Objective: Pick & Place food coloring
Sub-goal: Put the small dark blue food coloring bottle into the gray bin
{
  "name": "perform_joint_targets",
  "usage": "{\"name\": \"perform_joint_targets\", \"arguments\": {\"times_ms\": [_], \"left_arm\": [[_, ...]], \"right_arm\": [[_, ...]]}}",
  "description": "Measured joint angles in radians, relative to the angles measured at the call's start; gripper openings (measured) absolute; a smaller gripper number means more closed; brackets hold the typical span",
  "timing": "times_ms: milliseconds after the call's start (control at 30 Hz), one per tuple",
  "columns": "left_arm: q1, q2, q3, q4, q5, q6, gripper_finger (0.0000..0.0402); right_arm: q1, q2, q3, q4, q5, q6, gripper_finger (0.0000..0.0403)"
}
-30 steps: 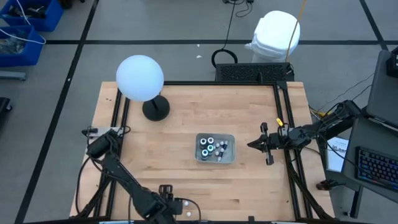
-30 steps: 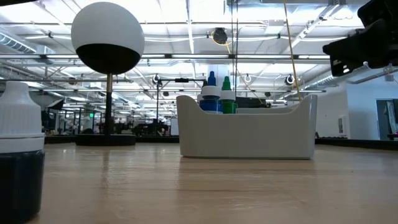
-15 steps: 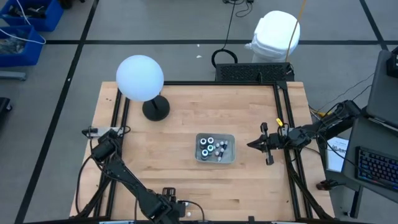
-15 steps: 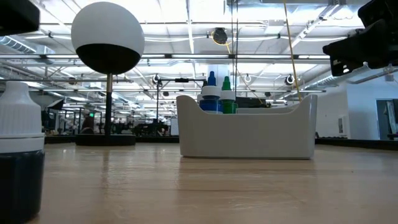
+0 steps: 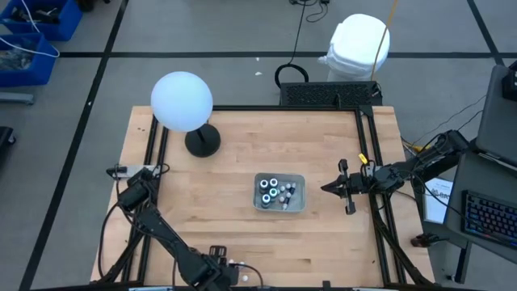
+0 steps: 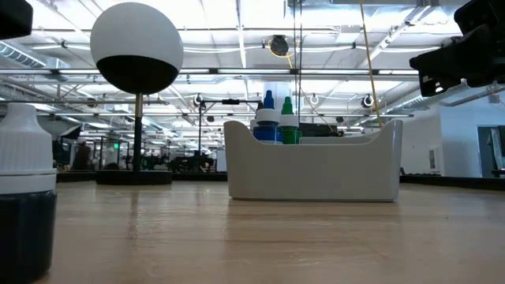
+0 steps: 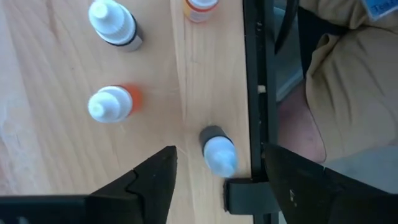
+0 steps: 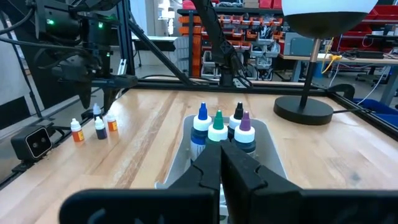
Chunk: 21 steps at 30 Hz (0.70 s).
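Below the open left hand (image 7: 214, 186), dark-bodied bottle (image 7: 216, 148), untouched

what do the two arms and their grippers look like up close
Both arms are dark, nearly black, built of slim jointed links. The left arm has black cables running beside it. The right arm carries a small yellow marking near its wrist. The left gripper has two broad, flat, wedge-shaped black fingers. The right gripper has matte black fingers tapering to a narrow tip.
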Motion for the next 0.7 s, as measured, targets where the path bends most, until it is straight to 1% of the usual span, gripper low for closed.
{"name": "perform_joint_targets", "arguments": {"times_ms": [333,500,700], "left_arm": [[-0.001,0.000,0.000,-0.001,-0.006,0.010,0.0169],[-0.001,0.000,0.000,-0.001,-0.006,0.014,0.0153],[-0.001,0.000,0.000,-0.001,-0.006,0.017,0.0148]], "right_arm": [[0.000,0.000,0.000,0.000,0.000,0.000,0.0000],[0.000,0.000,0.000,-0.001,0.000,0.000,0.0000],[0.000,0.000,0.000,-0.002,0.000,0.000,0.0000]]}}
